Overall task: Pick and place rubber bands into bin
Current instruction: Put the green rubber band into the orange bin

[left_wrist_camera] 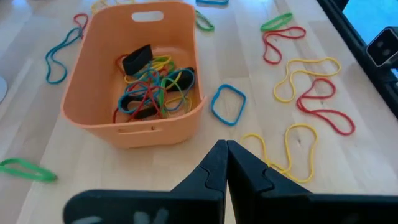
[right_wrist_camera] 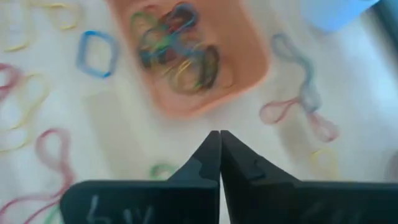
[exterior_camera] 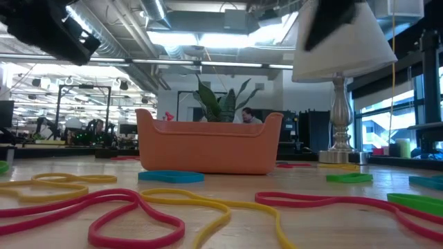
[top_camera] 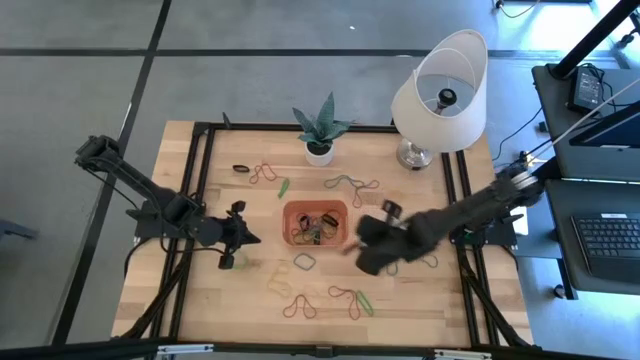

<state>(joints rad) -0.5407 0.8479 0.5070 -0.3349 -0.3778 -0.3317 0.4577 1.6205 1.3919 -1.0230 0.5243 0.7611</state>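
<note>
The orange-red bin (top_camera: 316, 222) sits mid-table and holds a tangle of coloured rubber bands (left_wrist_camera: 155, 87). More loose bands lie flat on the wood around it: a blue one (left_wrist_camera: 228, 102), yellow and red ones (left_wrist_camera: 311, 93) near the front edge, and green ones (top_camera: 283, 187) scattered about. My left gripper (top_camera: 240, 233) hovers left of the bin, shut and empty (left_wrist_camera: 225, 149). My right gripper (top_camera: 362, 247) is above the table just right of the bin, also shut with nothing between its fingers (right_wrist_camera: 219, 140). In the low view the bin (exterior_camera: 208, 145) stands behind red and yellow bands (exterior_camera: 138, 207).
A white lamp (top_camera: 440, 95) stands at the far right of the table. A small plant in a white pot (top_camera: 320, 135) stands at the far middle, behind the bin. Black frame rails (top_camera: 200, 180) run along both table sides. A desk with a keyboard (top_camera: 610, 235) is off to the right.
</note>
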